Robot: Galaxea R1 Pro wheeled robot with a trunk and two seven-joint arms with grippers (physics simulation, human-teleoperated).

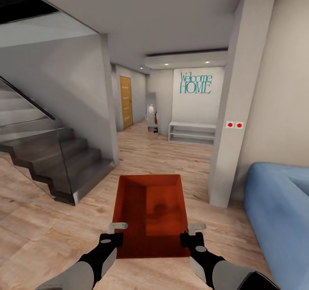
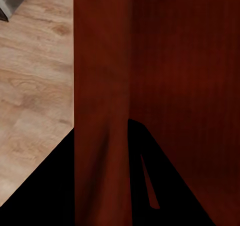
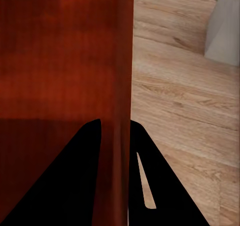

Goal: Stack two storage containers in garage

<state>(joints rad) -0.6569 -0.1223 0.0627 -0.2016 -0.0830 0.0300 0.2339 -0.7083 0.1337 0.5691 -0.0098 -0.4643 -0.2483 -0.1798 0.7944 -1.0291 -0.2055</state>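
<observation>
I am holding one orange-red, open-top storage container (image 1: 150, 204) level in front of me over the living room's light wood plank floor (image 1: 171, 161). My left gripper (image 1: 115, 232) is shut on the container's left wall near the corner closest to me. My right gripper (image 1: 195, 232) is shut on the right wall. In the left wrist view the dark fingers of the left gripper (image 2: 102, 131) straddle the wall of the container (image 2: 175, 60). In the right wrist view the right gripper (image 3: 114, 123) pinches the rim of the container (image 3: 60, 50) the same way.
A grey staircase with a glass balustrade (image 1: 56, 161) stands at the left. A white pillar (image 1: 231, 152) and a blue sofa (image 1: 279, 212) are at the right. Between them wood floor runs to a hallway with an orange door (image 1: 125, 102) and a white bench (image 1: 192, 132).
</observation>
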